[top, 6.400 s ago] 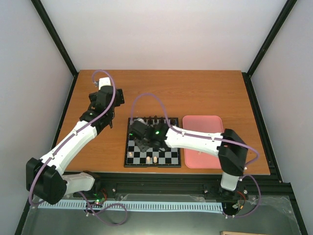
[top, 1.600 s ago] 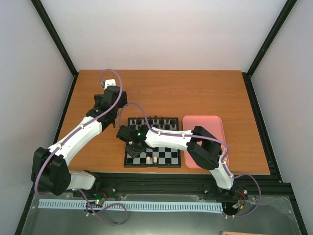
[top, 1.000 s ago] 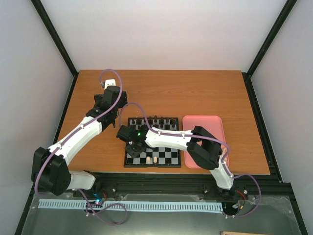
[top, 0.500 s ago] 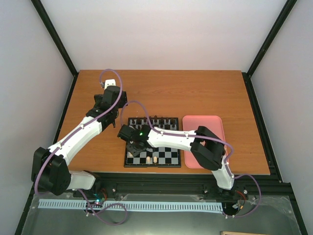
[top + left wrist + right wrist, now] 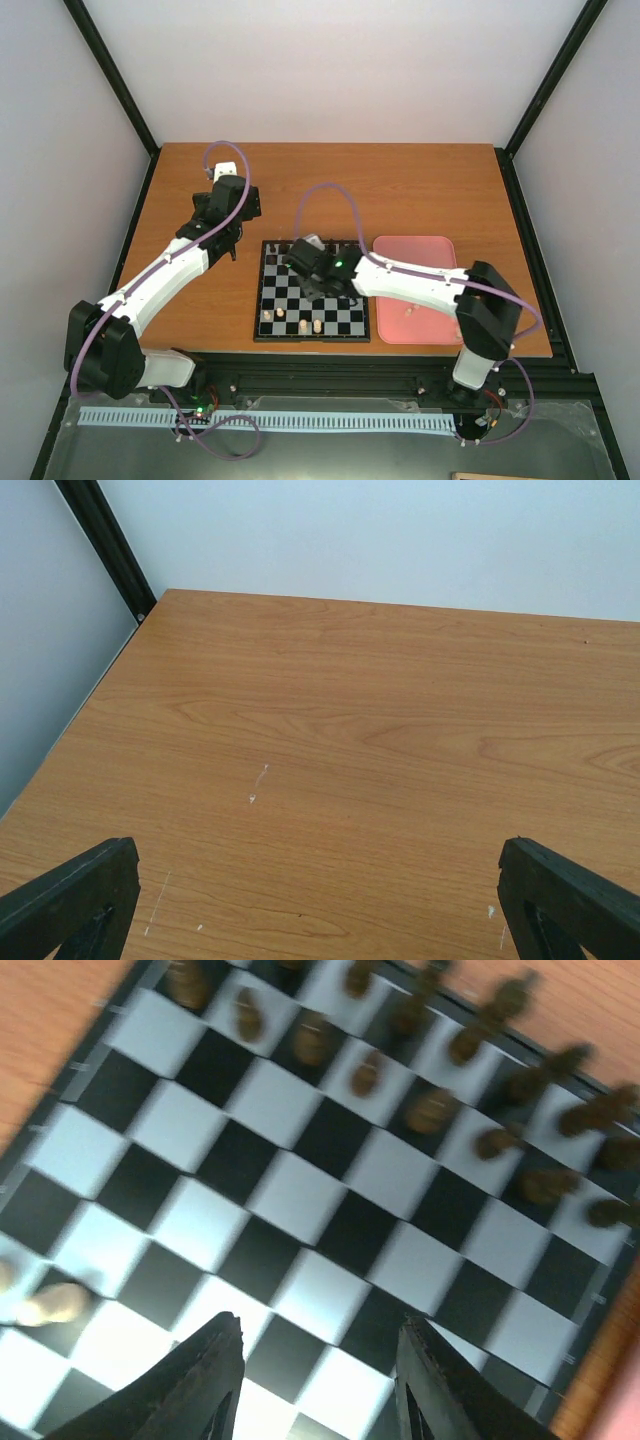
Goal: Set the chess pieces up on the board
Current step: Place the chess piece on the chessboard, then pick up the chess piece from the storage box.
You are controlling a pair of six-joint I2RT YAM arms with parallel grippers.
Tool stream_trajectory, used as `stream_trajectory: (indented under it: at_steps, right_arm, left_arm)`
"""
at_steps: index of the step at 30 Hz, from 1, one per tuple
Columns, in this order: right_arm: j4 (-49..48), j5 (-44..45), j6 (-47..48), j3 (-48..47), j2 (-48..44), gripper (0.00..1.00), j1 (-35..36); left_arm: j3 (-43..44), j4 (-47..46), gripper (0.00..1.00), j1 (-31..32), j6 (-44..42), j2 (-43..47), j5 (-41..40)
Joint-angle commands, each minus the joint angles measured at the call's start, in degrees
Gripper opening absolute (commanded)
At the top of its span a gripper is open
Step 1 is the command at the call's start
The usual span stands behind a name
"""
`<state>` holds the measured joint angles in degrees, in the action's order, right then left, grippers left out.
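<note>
Surface: wooden table [image 5: 400, 190], board [image 5: 312, 338] sat central.
Right gripper [image 5: 318, 1325]: jaws apart, empty, above board.
Left gripper [image 5: 315, 850]: wide apart, empty.
Bearing: pink tray [image 5: 430, 250] lay rightward; right arm nearer.

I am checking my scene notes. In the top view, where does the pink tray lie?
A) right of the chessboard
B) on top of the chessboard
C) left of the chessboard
A: the pink tray lies beside the right edge of the chessboard, not on it.
</note>
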<state>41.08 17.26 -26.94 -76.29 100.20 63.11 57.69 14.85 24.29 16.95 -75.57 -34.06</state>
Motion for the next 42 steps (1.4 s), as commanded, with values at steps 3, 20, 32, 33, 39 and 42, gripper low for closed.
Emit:
stream_trajectory:
  at_steps: [3, 20, 32, 33, 39, 42]
  right_arm:
    - [1.4, 4.8, -6.1, 14.6, -10.7, 0.42, -9.3]
    - [-0.3, 1.4, -1.9, 32.5, -24.3, 0.43, -33.0]
    - [-5.6, -2.4, 2.3, 33.2, -17.8, 0.42, -36.5]
    - [-5.8, -2.4, 2.4, 33.1, -17.4, 0.42, -36.7]
    - [-6.7, -3.0, 3.2, 33.5, -16.6, 0.37, -38.1]
    - [-6.9, -3.4, 3.3, 33.9, -16.2, 0.34, -38.5]
  left_arm:
    - [1.7, -1.0, 1.00, 0.4, 0.3, 0.8, 0.3]
    - [2.2, -1.1, 1.00, 0.4, 0.1, -0.8, 0.5]
    - [3.0, -1.1, 1.00, 0.3, 0.0, -3.0, -0.2]
    - [3.1, -1.1, 1.00, 0.4, 0.0, -3.1, -0.2]
    - [3.2, -1.1, 1.00, 0.4, 0.0, -3.6, -0.6]
    - [3.3, -1.1, 1.00, 0.4, 0.0, -3.8, -0.8]
